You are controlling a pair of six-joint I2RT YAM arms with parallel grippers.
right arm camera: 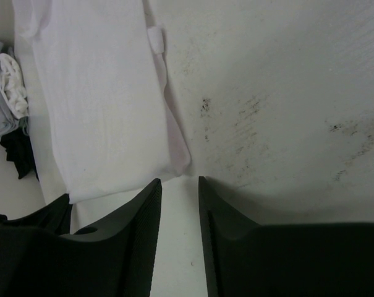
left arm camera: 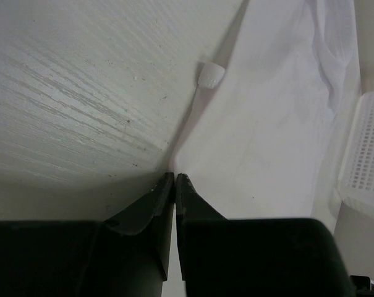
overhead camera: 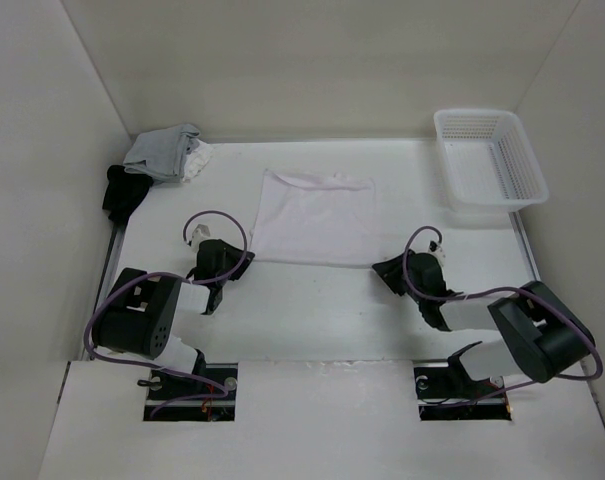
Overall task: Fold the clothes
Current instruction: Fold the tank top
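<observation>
Scuffed white table (overhead camera: 312, 310) beneath pale garment (overhead camera: 312, 220)

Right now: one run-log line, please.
white garment: lying flat | left gripper: shut at near-left corner | right gripper: open, empty, beside near-right corner

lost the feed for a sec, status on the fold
left gripper shut at white garment near-left corner, grip unclear. right gripper open by near-right corner. garment lies flat. grey pile, basket well aside.
</observation>
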